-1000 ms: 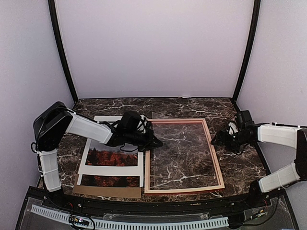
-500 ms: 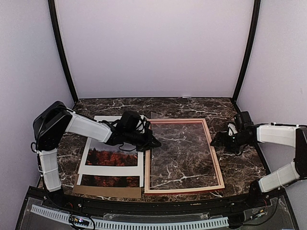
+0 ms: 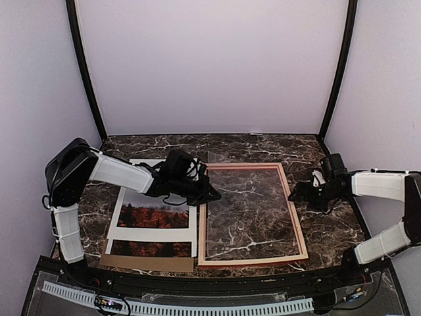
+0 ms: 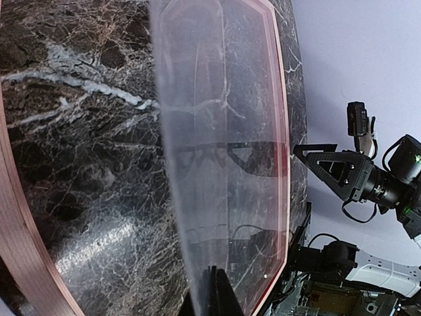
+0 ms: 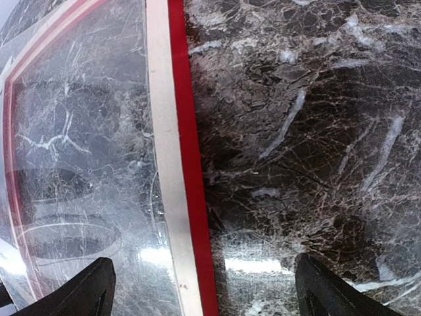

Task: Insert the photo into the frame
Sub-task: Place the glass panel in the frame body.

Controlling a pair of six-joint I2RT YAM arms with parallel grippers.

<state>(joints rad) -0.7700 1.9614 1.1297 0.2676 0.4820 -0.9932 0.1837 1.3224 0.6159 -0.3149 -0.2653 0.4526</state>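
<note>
Looks like the clearing stage, ahead of any loading. Pinched shut with the left gripper [image 3: 209, 194] on what seems to be the left edge of the clear pane [image 4: 217, 164], tipping it up off the frame [image 3: 298, 224], with one corner raised over the top rail. Lying flat on the marble table [image 3: 329, 230], that frame, pale wood side up, with a red strip along the rim in the right wrist view. Hovering wide open just beside its right rail with the right gripper [image 3: 299, 192], gripping nothing.

Resting just left of the frame: the photo [image 3: 154, 214], under the white mat [image 3: 118, 217] and over the brown backing board [image 3: 148, 263]. Autumn trees visible through the cut-out and again below the mat's lower edge.

Next, probably: raise the pane further or steady its free side with the open jaws, keeping the pinch gentle to avoid flexing or dropping it. Then back for the print, most likely after shifting the mat off it
</note>
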